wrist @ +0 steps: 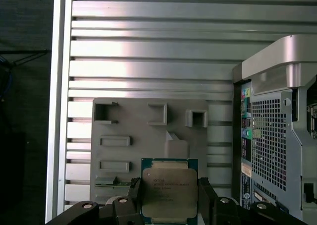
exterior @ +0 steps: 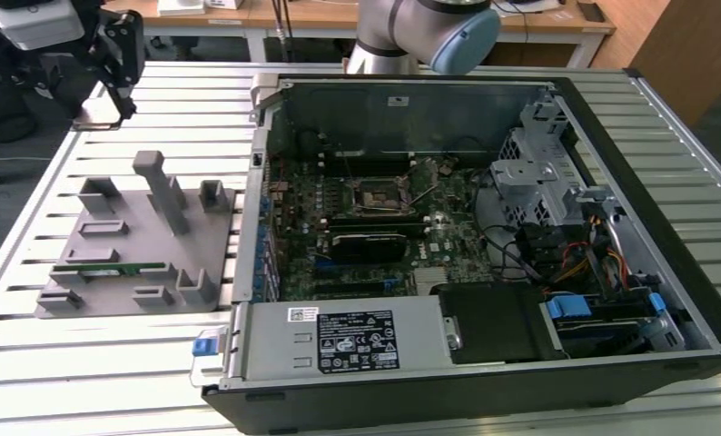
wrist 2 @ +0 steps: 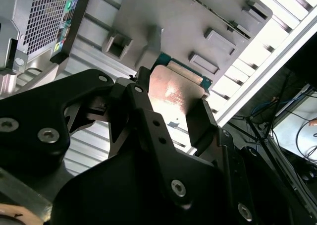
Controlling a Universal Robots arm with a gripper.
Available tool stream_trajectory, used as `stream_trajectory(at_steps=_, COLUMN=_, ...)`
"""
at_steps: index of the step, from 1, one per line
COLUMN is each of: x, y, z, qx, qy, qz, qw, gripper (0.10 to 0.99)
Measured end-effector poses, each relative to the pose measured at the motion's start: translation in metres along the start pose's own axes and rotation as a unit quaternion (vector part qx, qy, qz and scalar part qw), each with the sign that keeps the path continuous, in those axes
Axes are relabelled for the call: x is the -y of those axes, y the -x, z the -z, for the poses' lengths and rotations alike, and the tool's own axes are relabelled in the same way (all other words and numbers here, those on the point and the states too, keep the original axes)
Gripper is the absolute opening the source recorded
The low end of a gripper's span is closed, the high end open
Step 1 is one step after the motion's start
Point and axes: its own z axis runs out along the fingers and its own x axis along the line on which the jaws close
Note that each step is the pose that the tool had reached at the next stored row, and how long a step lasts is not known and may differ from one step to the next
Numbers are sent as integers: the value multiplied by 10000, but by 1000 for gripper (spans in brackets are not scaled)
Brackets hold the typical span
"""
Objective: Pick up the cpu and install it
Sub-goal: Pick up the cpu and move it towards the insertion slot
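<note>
Item, your gripper (wrist: 170, 201): claw pinching the cpu (wrist: 168, 191) by two opposite edges, metal lid outward, probably to spare the contact face, held clear of the grey parts fixture (exterior: 128, 254) at ten o'clock from the open computer case (exterior: 409, 84) in the exterior view.

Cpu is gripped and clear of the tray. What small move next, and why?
Probably translate toward the open case: the gripper is shut on the cpu, clear of the grey tray, and the motherboard socket inside looks empty.
</note>
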Motion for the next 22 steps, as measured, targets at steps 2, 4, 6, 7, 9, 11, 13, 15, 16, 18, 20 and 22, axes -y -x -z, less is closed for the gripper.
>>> stream_trajectory(at_steps=2, x=0, y=16, z=-1, qx=0, qy=0, qz=0, qw=10000, gripper=541)
stream_trajectory(at_steps=4, x=1, y=32, z=-2, qx=0, qy=0, qz=0, qw=10000, gripper=541)
stream_trajectory(at_steps=6, x=1, y=49, z=-3, qx=0, qy=0, qz=0, qw=10000, gripper=541)
stream_trajectory(at_steps=7, x=0, y=56, z=-3, qx=0, qy=0, qz=0, qw=10000, gripper=541)
stream_trajectory(at_steps=9, x=1, y=71, z=-4, qx=0, qy=0, qz=0, qw=10000, gripper=541)
stream_trajectory(at_steps=11, x=1, y=85, z=-5, qx=0, qy=0, qz=0, qw=10000, gripper=541)
stream_trajectory(at_steps=13, x=1, y=98, z=-6, qx=0, qy=0, qz=0, qw=10000, gripper=541)
stream_trajectory(at_steps=15, x=1, y=109, z=-7, qx=0, qy=0, qz=0, qw=10000, gripper=541)
stream_trajectory(at_steps=16, x=1, y=116, z=-6, qx=0, qy=0, qz=0, qw=10000, gripper=541)
stream_trajectory(at_steps=18, x=1, y=127, z=-7, qx=0, qy=0, qz=0, qw=10000, gripper=541)
stream_trajectory(at_steps=20, x=1, y=138, z=-7, qx=0, qy=0, qz=0, qw=10000, gripper=541)
stream_trajectory(at_steps=22, x=1, y=148, z=-8, qx=0, qy=0, qz=0, qw=10000, gripper=541)
